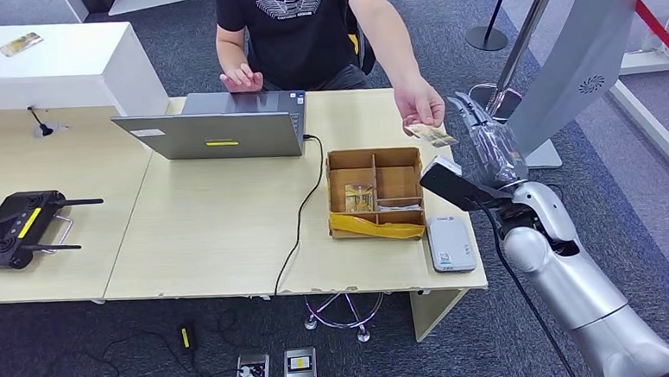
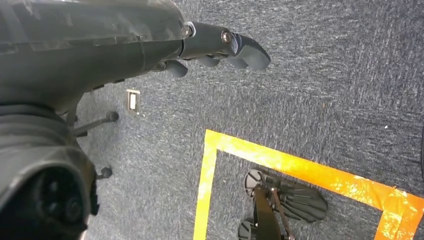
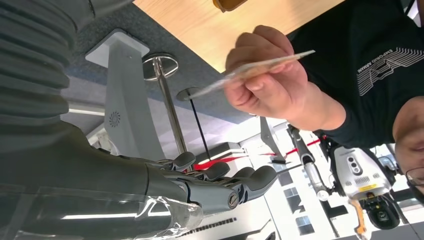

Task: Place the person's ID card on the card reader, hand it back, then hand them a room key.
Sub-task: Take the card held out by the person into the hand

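Right hand (image 1: 482,133) raised just past the table's (image 1: 213,238) far right corner, fingers (image 3: 250,180) apart and empty, near the ID card (image 1: 432,135) pinched in the person's hand (image 1: 419,106). Left hand (image 2: 220,47) hanging over carpet, open and holding nothing. Card reader (image 1: 451,244) beside the wooden box (image 1: 375,192).

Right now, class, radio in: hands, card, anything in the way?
Right hand open, raised beside the person's hand. Left hand hanging over the carpet, empty. Card held by the person, not yet taken. Nothing between.
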Tool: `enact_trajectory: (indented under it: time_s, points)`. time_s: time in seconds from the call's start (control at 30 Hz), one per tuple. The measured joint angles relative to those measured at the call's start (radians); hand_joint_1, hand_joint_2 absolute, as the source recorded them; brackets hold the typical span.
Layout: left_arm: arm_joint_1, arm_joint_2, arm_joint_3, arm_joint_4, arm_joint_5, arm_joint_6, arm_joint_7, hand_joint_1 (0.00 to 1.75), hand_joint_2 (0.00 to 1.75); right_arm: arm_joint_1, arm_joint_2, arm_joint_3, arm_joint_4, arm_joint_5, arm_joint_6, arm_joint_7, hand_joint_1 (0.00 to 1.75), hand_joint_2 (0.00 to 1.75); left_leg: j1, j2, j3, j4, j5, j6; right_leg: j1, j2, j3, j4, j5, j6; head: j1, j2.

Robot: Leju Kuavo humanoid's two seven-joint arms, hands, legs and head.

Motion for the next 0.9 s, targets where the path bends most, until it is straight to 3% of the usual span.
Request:
enact_trajectory:
  time_s: [0.47,0.6,0.9]
  points:
    - [0.000,0.000,-0.007,0.000,-0.002,0.003,-0.012,0.00,0.00,0.000,0.017,-0.012,0.000,0.089,-0.006,0.002,0.03,1.75,0.000,0.000,0.000,0.000,0.000,0.000,0.000,0.000,0.000,0.000,0.000,0.000,0.000,0.000]
    - [0.000,0.000,-0.007,0.000,-0.002,0.005,-0.012,0.00,0.00,0.000,0.023,-0.022,-0.002,0.101,-0.008,0.004,1.70,1.75,0.000,0.000,0.000,0.000,0.000,0.000,0.000,0.000,0.000,0.000,0.000,0.000,0.000,0.000]
    - [0.000,0.000,-0.010,0.000,0.005,0.013,-0.013,0.00,0.00,0.000,0.037,-0.027,-0.009,0.118,-0.012,0.006,1.75,1.75,0.000,0.001,0.000,0.000,0.000,0.000,0.000,0.001,0.000,0.000,0.000,0.000,0.000,0.000]
